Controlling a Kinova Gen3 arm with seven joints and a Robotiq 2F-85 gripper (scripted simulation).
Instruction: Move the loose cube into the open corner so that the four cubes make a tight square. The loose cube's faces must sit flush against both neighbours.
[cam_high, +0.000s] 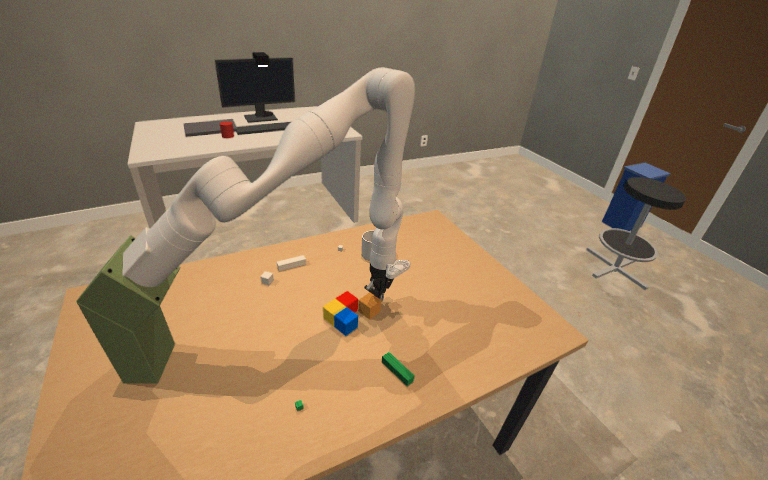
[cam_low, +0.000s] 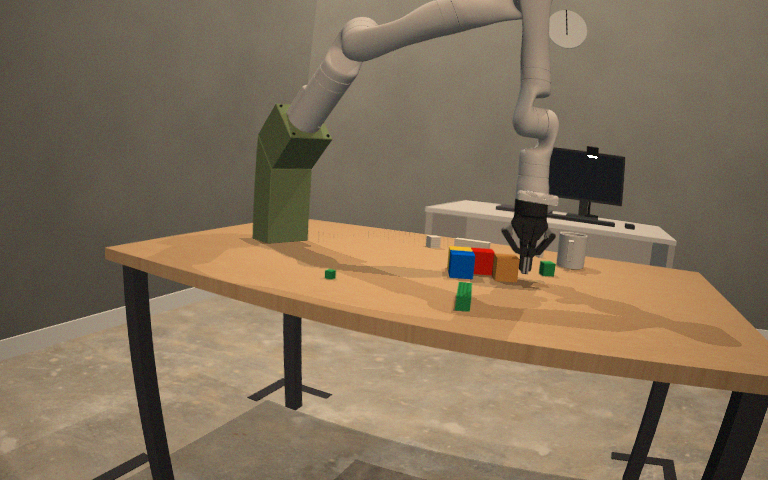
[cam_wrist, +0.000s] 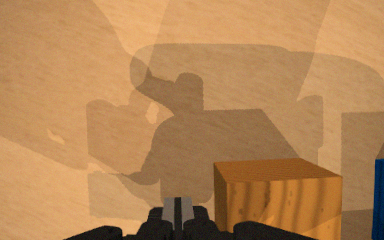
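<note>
Seemed best to push low and slow with the closed, empty claw (cam_high: 378, 294) (cam_low: 526, 266) (cam_wrist: 178, 215), keeping sides lined up, with the orange cube (cam_high: 370, 306) (cam_low: 505, 268) (cam_wrist: 285, 210) flat on the bench (cam_high: 237, 308) (cam_low: 385, 305) (cam_wrist: 45, 45), just right of the red cube (cam_high: 347, 301) (cam_low: 483, 261) and blue cube (cam_high: 346, 321) (cam_low: 461, 264) (cam_wrist: 379, 200), maybe turned a bit, with no long side.
</note>
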